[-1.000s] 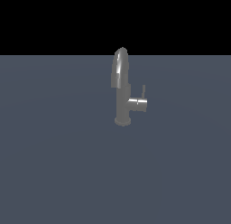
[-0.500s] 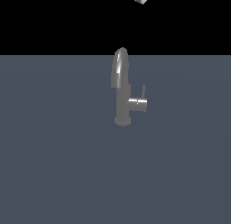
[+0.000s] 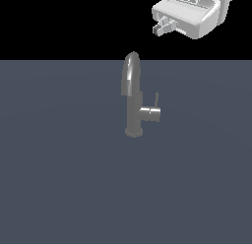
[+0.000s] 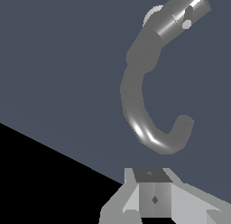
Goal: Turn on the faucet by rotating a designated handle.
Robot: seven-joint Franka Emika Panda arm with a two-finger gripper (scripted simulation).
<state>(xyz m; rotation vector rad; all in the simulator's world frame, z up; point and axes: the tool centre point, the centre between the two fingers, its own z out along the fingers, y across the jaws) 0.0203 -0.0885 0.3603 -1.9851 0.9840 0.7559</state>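
Note:
The grey metal faucet [image 3: 133, 105] stands upright on the dark grey surface, its arched spout [image 3: 130, 73] on top. Its short side stub [image 3: 150, 113] points to the exterior view's right, and the thin handle [image 3: 156, 99] stands up from the stub's end. My gripper [image 3: 164, 26] hangs high above the faucet, toward the exterior view's right, touching nothing. Its fingers look pressed together and empty. In the wrist view the faucet [image 4: 135, 101] shows from above, with the handle [image 4: 187, 13] on the stub, far beyond my gripper [image 4: 154, 197].
The flat dark grey surface [image 3: 64, 189] runs all round the faucet. A black background lies behind its far edge.
My gripper has come into the exterior view from the upper right edge and moved down. The faucet and its handle have not moved.

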